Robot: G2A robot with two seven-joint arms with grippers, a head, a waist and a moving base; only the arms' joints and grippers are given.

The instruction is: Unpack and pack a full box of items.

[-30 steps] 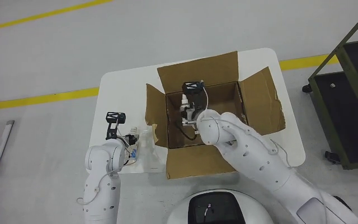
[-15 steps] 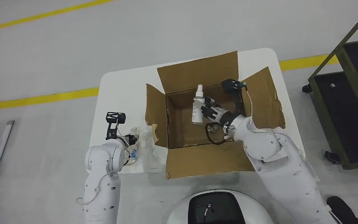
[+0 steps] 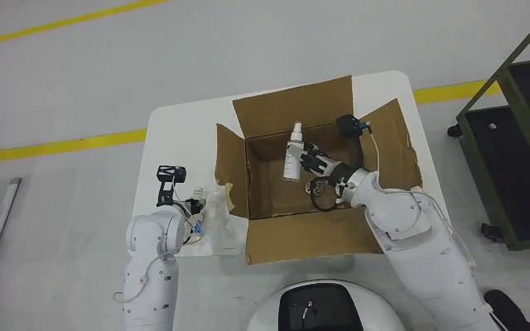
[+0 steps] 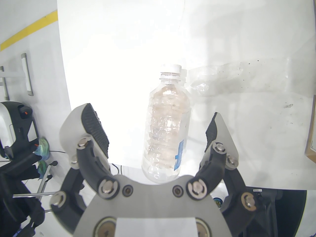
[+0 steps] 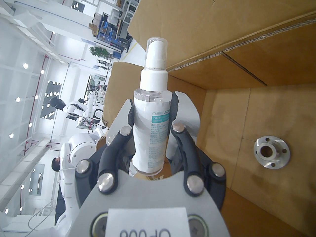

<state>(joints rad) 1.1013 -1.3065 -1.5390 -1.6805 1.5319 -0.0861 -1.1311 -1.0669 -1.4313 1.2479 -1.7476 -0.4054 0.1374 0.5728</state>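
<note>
Evidently the unpacking half is in hand. The right end effector [image 5: 152, 110] is pinching a spray bottle [image 5: 150, 134] around its labelled body, one finger pressed to each side. The bottle's base sits near the palm and its white capped nozzle points straight out past the fingertips. In the top view this end effector hangs over the open cardboard box [image 3: 331, 107], with the bottle held above the box floor rather than resting on it. Off to one side of the fingers, a small metal flange [image 5: 271, 152] lies flat on the box bottom, so the box is not yet emptied.

The left end effector [image 4: 151, 114] is spread wide, and neither pad touches anything. A clear water bottle [image 4: 167, 127] lies on the white desk [image 4: 123, 38] between the two fingers. Its base is close to the palm and its cap points away, and a crumpled piece of clear plastic [image 4: 222, 75] sits just to the right of the cap.

The next move, as I judge it, is to carry the spray bottle over the box wall and its raised flap to a bare patch of desk. The fingers should part only once the base is down. The grip is narrow and the bottle tall, so a knock against the cardboard could twist it between the pads. After that comes the flange.
</note>
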